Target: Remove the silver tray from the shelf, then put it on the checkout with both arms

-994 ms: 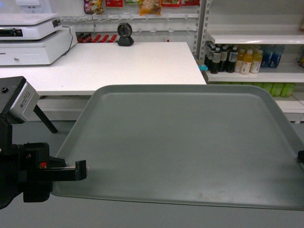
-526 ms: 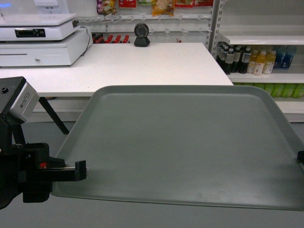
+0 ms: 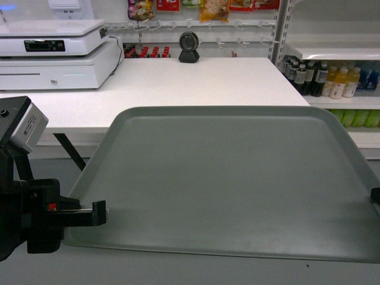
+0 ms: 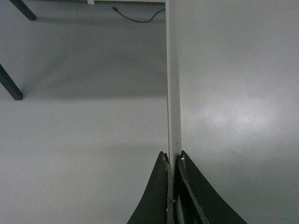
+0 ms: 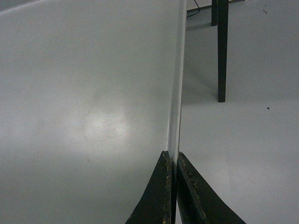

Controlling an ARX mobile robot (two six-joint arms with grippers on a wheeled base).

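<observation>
Two tools: both clamped on the silver tray (image 3: 225, 181), one on each side edge.
Left tool (image 3: 98, 212): fingers closed to a narrow slit on the tray's left rim, near its front corner; wrist view shows the rim (image 4: 174, 93) running straight up from between the fingers (image 4: 156, 196).
Right tool (image 5: 172, 161): fingers pinched on the tray's right rim; wrist view shows the rim (image 5: 176, 84) between the two black fingers (image 5: 154, 196). In head view only a black sliver shows at the right frame edge (image 3: 375, 196).
Tray pose: held in the air, roughly level, flat face up, nothing on it.
Tray location: off the shelf (image 3: 332, 50), in front of the checkout (image 3: 196, 83), not resting on it. Far rim overlaps the surface's near edge in head view; grey floor (image 4: 70, 140) is visible below the tray in both wrist views.
Checkout surface: white; cash register (image 3: 56, 56) at back left, round black scanner (image 3: 189, 46) at back centre. Black legs (image 5: 222, 46) under it show in the wrist views.
Shelf: white boards at right, bottles (image 3: 323, 77) lined up on the lower board.
Back wall: hooks with hanging packets (image 3: 214, 9) above the surface.
Left arm housing (image 3: 18, 196): bulky black block at lower left, small red light on it, grey camera box above.
</observation>
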